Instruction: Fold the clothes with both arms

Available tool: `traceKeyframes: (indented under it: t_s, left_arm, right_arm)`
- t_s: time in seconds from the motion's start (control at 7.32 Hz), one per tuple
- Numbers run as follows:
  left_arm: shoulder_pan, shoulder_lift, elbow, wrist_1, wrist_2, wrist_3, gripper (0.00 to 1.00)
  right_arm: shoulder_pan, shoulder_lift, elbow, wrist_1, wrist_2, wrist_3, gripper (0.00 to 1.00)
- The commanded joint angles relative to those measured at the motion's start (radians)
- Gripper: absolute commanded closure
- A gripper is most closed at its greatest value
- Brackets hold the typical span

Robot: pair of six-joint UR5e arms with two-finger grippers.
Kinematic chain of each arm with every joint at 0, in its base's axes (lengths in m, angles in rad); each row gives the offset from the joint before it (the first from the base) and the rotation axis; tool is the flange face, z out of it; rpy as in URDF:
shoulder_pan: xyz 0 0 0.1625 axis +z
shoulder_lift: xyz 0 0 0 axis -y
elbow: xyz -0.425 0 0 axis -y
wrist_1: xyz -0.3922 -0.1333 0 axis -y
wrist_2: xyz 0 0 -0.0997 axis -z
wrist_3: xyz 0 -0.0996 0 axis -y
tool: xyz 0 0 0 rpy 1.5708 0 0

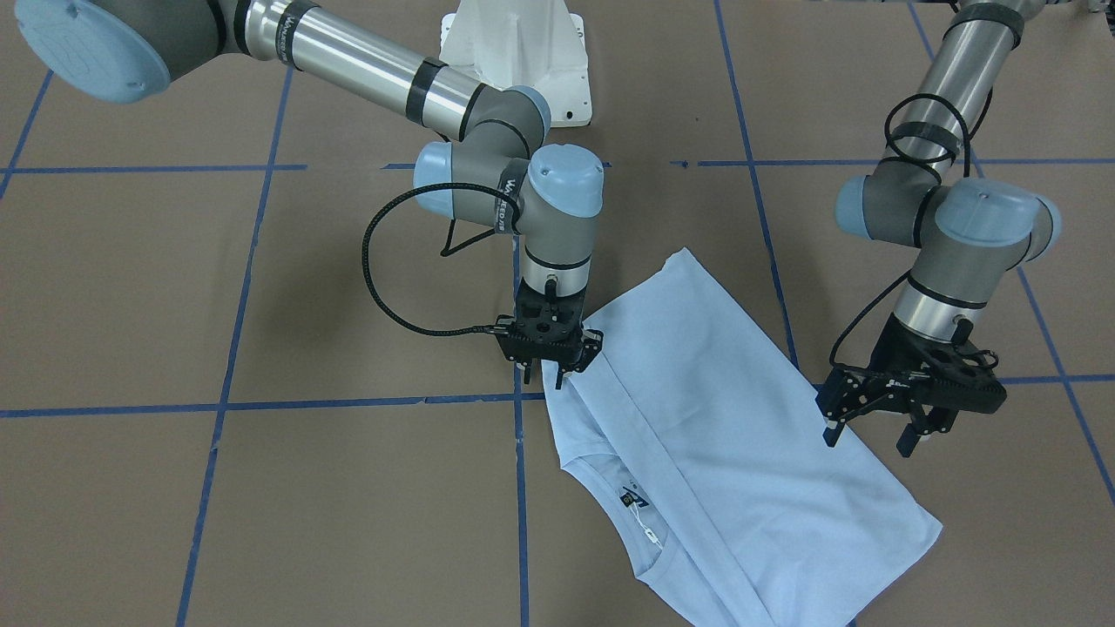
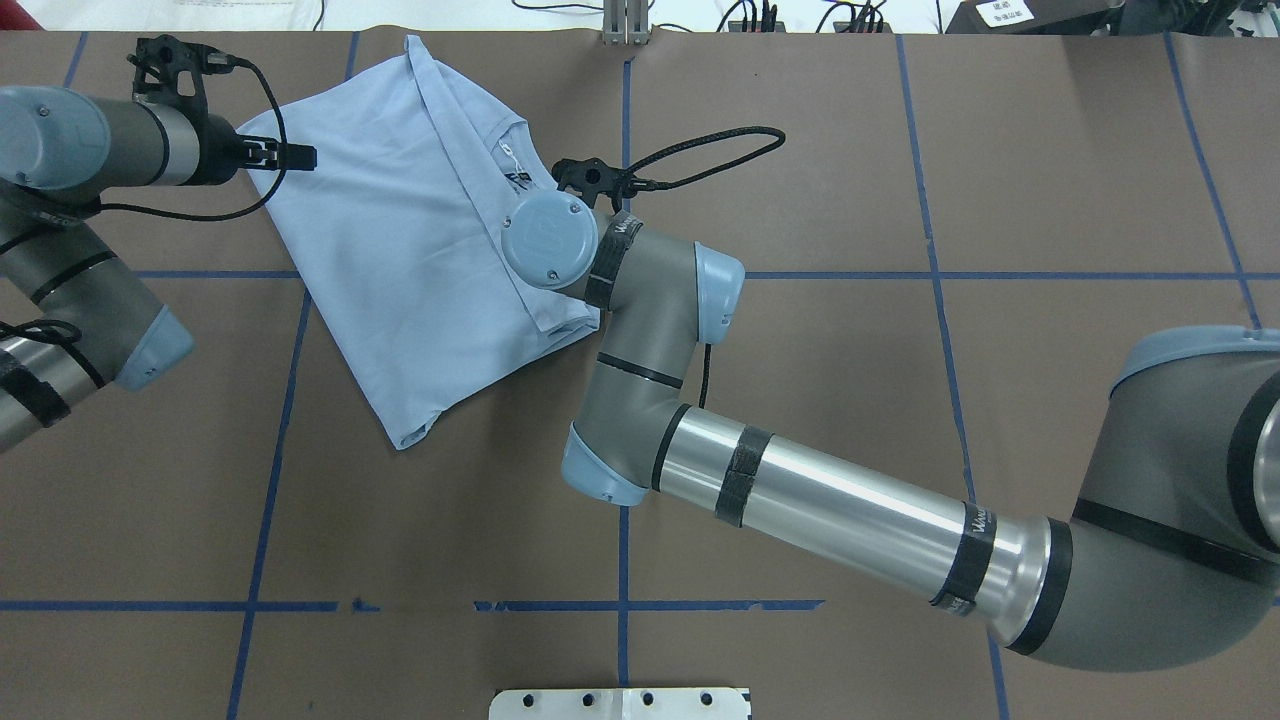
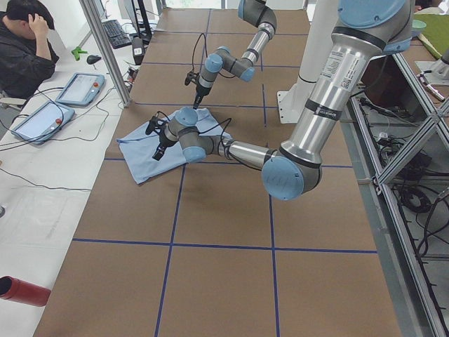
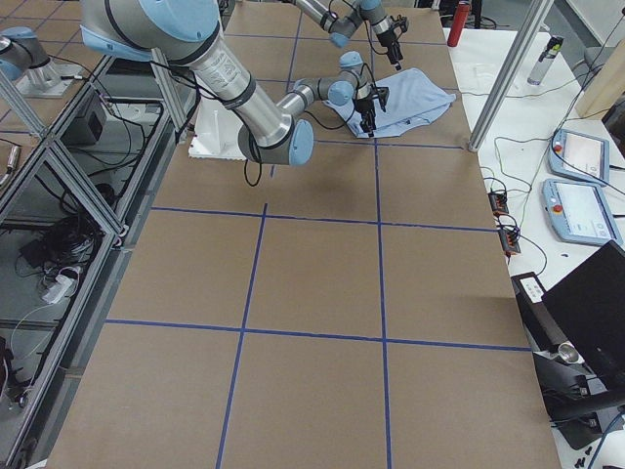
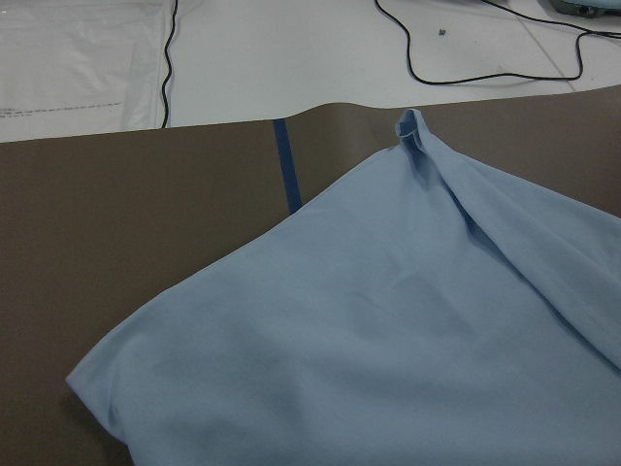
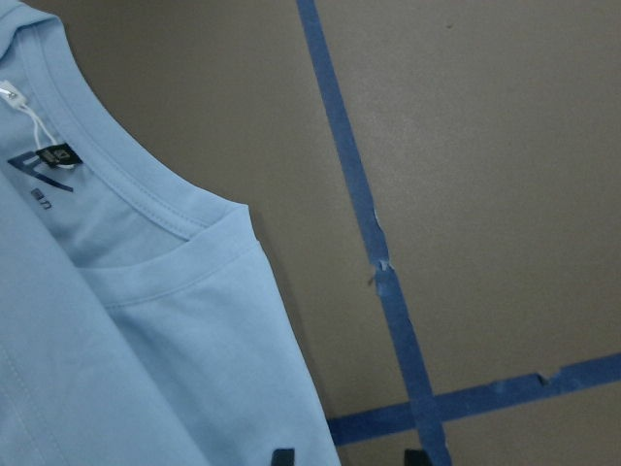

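The clothes are one light blue T-shirt (image 1: 723, 409) (image 2: 400, 240), lying partly folded on the brown table, its dark neck label (image 1: 631, 501) (image 6: 44, 160) showing at the collar. My right gripper (image 1: 546, 374) points down at the shirt's edge by a shoulder. Its two fingertips (image 6: 281, 454) are spread apart, and the shirt's edge lies between them, so it is part open. My left gripper (image 1: 869, 438) (image 2: 300, 155) hovers open over the opposite edge of the shirt with nothing in it. The left wrist view shows the shirt (image 5: 388, 340), the table and a white surface with black cables beyond it.
Blue tape lines (image 1: 519, 488) cross the table in a grid. The white pedestal base (image 1: 518, 52) stands behind the arms. A person (image 3: 24, 49) sits at a side bench with handheld control tablets (image 3: 77, 88), cables and a metal post (image 3: 105, 49).
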Motion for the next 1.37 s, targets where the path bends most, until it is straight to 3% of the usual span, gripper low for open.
traceKeyframes:
  t_s: [0.0, 1.23]
  left_arm:
    - [0.002, 0.003, 0.001, 0.000, 0.000, 0.000, 0.00]
    - [0.002, 0.005, 0.004, 0.000, 0.000, 0.002, 0.00]
  right_arm:
    - [-0.018, -0.001, -0.002, 0.001, -0.023, -0.022, 0.55]
    - [-0.038, -0.003, -0.002, 0.007, -0.049, -0.020, 0.58]
